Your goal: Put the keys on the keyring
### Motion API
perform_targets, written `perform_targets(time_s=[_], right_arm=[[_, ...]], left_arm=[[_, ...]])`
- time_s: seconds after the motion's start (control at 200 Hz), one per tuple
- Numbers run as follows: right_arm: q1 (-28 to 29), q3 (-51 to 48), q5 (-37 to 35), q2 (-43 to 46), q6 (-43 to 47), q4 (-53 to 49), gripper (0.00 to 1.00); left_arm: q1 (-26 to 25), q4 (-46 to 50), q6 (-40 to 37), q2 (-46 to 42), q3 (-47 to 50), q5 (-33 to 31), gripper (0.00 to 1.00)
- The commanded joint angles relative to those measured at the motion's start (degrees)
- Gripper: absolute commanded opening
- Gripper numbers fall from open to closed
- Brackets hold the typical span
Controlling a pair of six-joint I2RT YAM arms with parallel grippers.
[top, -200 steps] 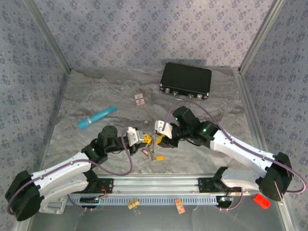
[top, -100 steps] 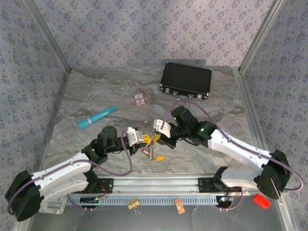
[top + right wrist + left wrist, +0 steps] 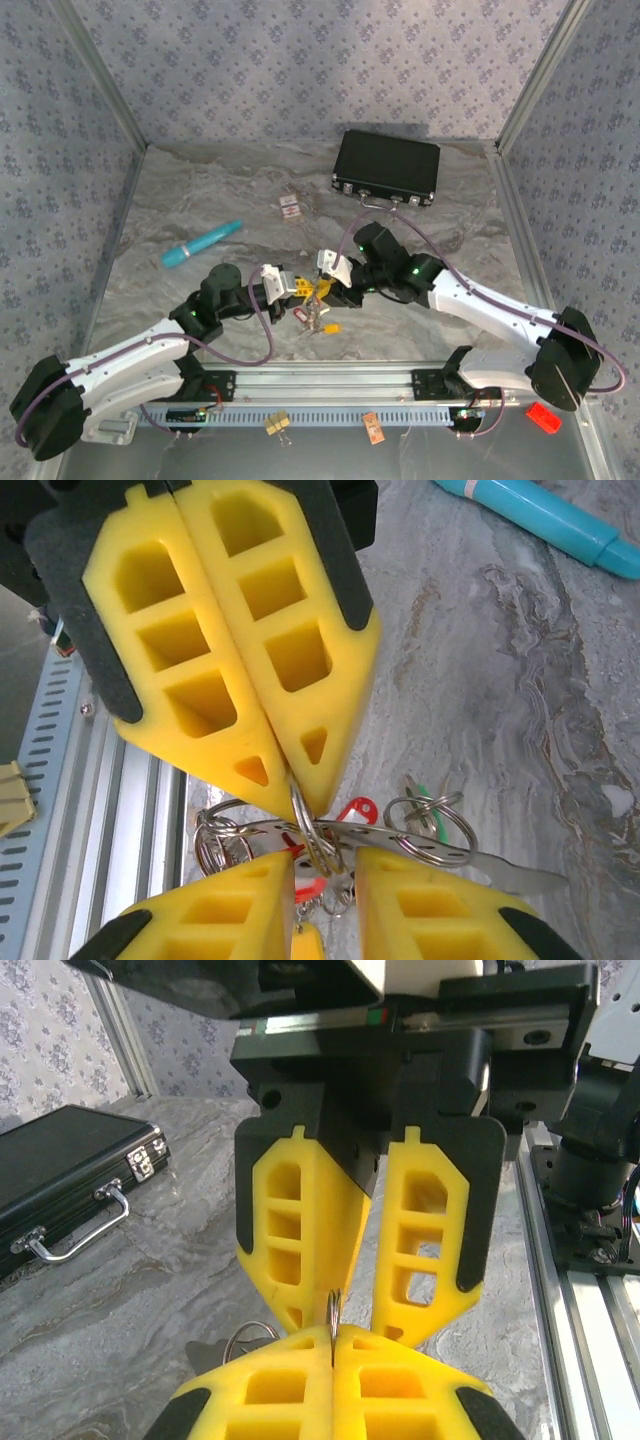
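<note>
From above, my left gripper (image 3: 298, 290) and right gripper (image 3: 324, 286) meet tip to tip over the table's (image 3: 200, 190) front half. The keys (image 3: 315, 318) cluster just on the near side of them, and the case (image 3: 387, 168) lies well behind. At my left wrist, my pads (image 3: 280, 1385) are clenched on the thin keyring (image 3: 333, 1312), which stands edge-on, while the right gripper's fingers (image 3: 425, 1230) opposite stand apart. At my right wrist, my own fingers (image 3: 230, 915) are spread either side of the keyring, and red- and green-headed keys bunch beside it on small rings.
</note>
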State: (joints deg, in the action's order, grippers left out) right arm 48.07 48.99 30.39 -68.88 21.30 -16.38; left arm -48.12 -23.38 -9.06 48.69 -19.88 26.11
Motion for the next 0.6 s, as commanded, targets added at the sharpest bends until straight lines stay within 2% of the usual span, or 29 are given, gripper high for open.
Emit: perform_targets(time_s=[0.0,0.595], right_arm=[[-0.47,-1.89,1.23,2.61,-1.05,2.82,0.26],[-1.8,-4.89,-3.44,7.81,-0.47,5.32,0.34]], left_arm=[[-0.23,-4.83,1.15,-1.06,0.36,0.7,0.0],[-0.29,-5.47,1.61,-0.68,0.63,1.12,0.0]])
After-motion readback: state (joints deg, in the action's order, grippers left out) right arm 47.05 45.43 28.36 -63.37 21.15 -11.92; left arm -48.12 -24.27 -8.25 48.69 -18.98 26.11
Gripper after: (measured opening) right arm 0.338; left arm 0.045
